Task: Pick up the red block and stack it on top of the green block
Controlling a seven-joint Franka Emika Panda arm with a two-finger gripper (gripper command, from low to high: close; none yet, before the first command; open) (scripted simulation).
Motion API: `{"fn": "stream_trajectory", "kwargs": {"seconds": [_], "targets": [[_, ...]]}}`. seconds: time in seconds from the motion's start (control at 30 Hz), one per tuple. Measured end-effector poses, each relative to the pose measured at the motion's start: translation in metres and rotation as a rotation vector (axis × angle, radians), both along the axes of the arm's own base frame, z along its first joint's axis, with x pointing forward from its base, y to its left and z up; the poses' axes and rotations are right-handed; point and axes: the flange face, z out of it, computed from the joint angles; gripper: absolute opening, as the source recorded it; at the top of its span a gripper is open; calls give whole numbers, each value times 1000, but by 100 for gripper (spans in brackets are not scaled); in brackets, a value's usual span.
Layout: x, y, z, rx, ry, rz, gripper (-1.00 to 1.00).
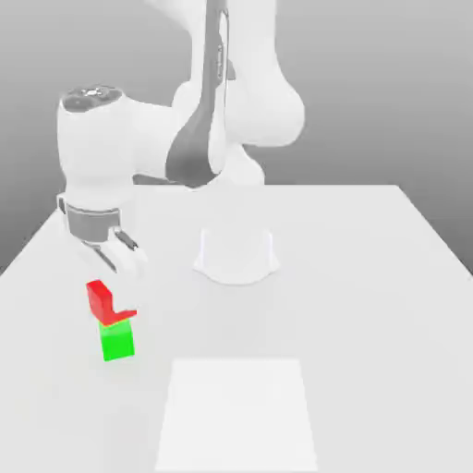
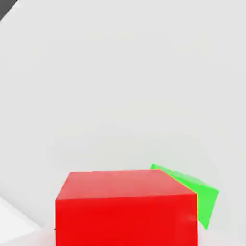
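End effector [image 1: 127, 256] closed around the red block, holding it just above the green block. In its grip, red block [image 1: 108, 304] is tilted and off-centre over green block [image 1: 117, 341], overhanging one edge. Worktop [image 1: 369, 305] beyond the pair lies open; pale square mat [image 1: 237, 414] nearer the front edge.

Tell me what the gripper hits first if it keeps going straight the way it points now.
Probably the green block, with the red block it already holds: the gripper angles down toward the green one, and the hand view looks straight onto the red block, with the green block under it. Depth is uncertain.
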Motion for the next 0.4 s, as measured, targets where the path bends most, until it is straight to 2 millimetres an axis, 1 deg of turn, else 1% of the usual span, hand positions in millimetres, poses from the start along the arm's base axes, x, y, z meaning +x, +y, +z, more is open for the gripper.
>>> {"fn": "stream_trajectory", "kwargs": {"seconds": [0.03, 0.07, 0.13, 0.3, 0.33, 0.4], "targets": [[-11, -4, 0, 11, -7, -18, -100], [-15, -5, -5, 18, -11, -27, -100], [-18, -7, -18, 24, -15, -33, -100], [-19, -6, -59, 25, -15, -33, -100], [-20, -6, -64, 24, -15, -33, 100], [-20, -6, -64, 24, -15, -33, 100]]}}
